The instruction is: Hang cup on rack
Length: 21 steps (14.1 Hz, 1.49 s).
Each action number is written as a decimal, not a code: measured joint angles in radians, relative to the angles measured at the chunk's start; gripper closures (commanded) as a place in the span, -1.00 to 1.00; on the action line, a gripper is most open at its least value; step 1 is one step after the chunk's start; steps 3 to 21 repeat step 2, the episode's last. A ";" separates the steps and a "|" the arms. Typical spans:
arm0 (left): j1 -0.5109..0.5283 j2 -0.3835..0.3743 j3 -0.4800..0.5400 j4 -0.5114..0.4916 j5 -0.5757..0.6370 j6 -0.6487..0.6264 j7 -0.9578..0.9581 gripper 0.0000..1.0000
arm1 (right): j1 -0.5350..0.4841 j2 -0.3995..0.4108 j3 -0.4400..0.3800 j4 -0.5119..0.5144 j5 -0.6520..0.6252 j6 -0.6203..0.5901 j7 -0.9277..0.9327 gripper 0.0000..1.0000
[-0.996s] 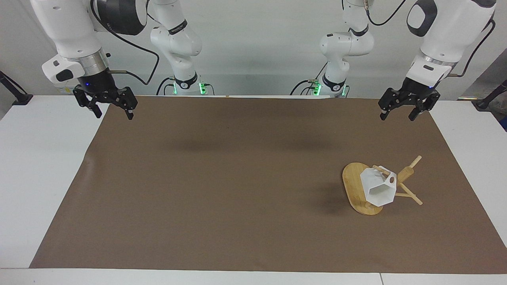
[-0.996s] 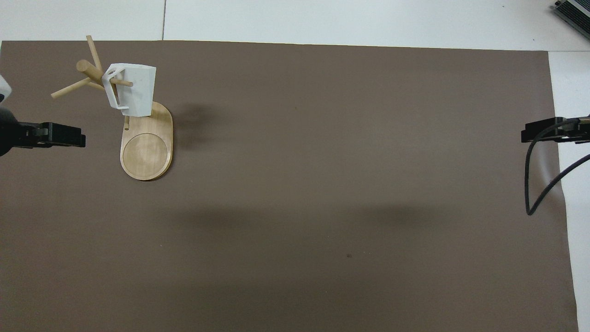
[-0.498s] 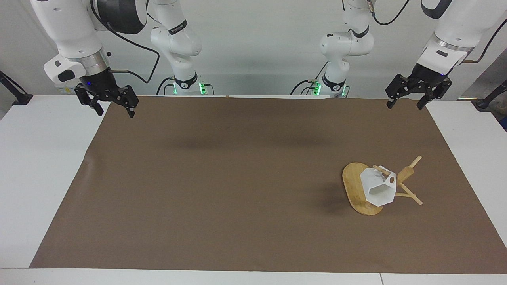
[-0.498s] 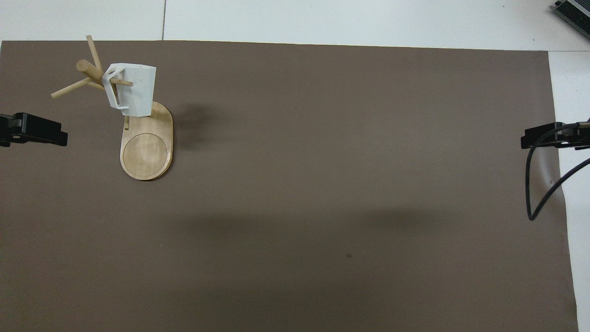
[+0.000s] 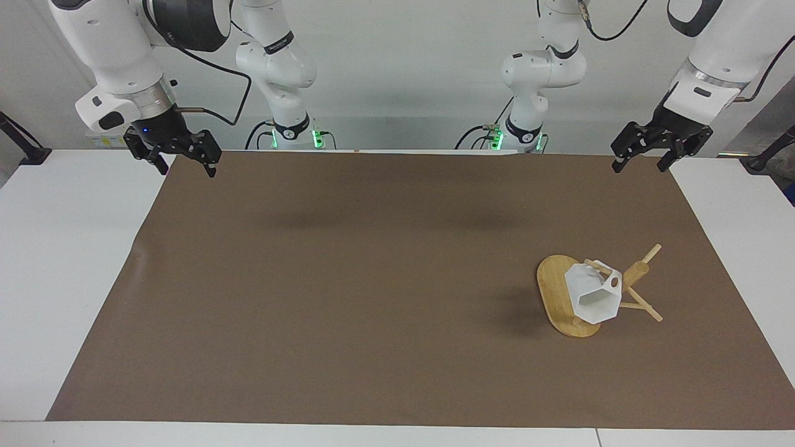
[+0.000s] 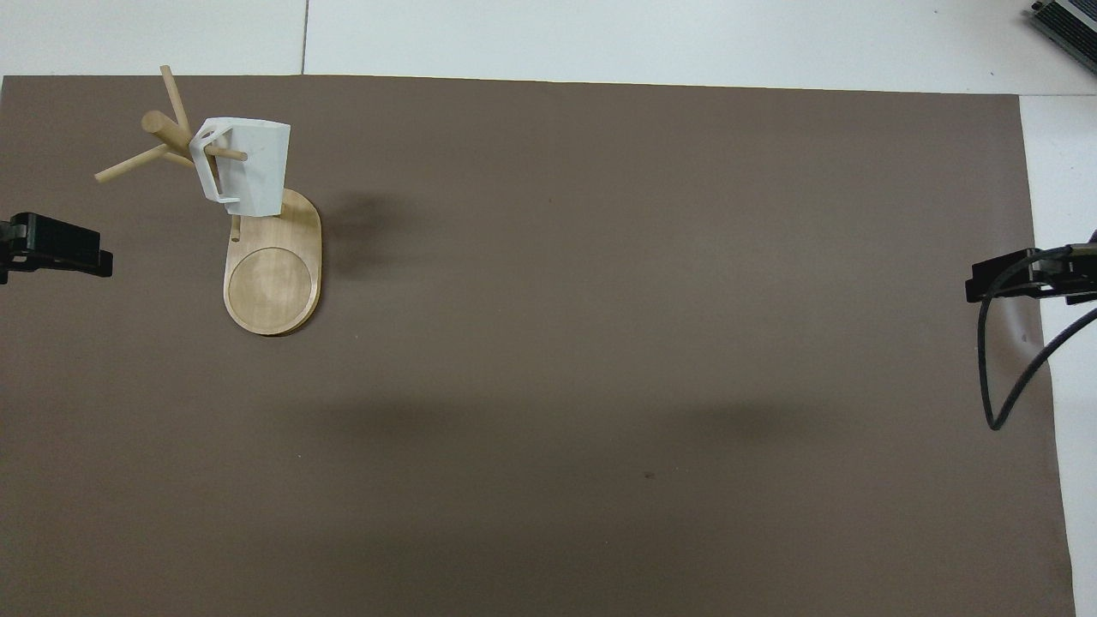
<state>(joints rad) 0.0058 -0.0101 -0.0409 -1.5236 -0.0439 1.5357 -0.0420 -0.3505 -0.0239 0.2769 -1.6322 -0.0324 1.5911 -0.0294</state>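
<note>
The white faceted cup (image 5: 593, 293) (image 6: 248, 167) hangs by its handle on a peg of the bamboo rack (image 5: 554, 292) (image 6: 272, 278), toward the left arm's end of the brown mat. No gripper touches it. My left gripper (image 5: 640, 159) (image 6: 60, 248) is open and empty, raised over the mat's edge at its own end. My right gripper (image 5: 185, 162) (image 6: 1011, 281) is open and empty, raised over the mat's corner at the right arm's end.
A brown mat (image 5: 372, 279) covers most of the white table (image 5: 62, 248). A black cable (image 6: 998, 368) loops down from the right arm over the mat's edge.
My left gripper has pulled back and up, away from the rack toward its base. My right gripper has moved slightly sideways along its end of the mat. The cup and rack have not moved.
</note>
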 measured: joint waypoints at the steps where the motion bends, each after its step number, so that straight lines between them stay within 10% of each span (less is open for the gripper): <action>1: 0.000 0.000 0.000 0.000 0.000 0.000 -0.001 -1.00 | 0.000 -0.001 0.000 0.000 0.000 -0.001 0.000 -1.00; 21: 0.000 0.000 0.000 0.000 0.000 0.000 -0.002 -1.00 | 0.000 -0.002 0.000 0.000 0.000 -0.001 0.000 -1.00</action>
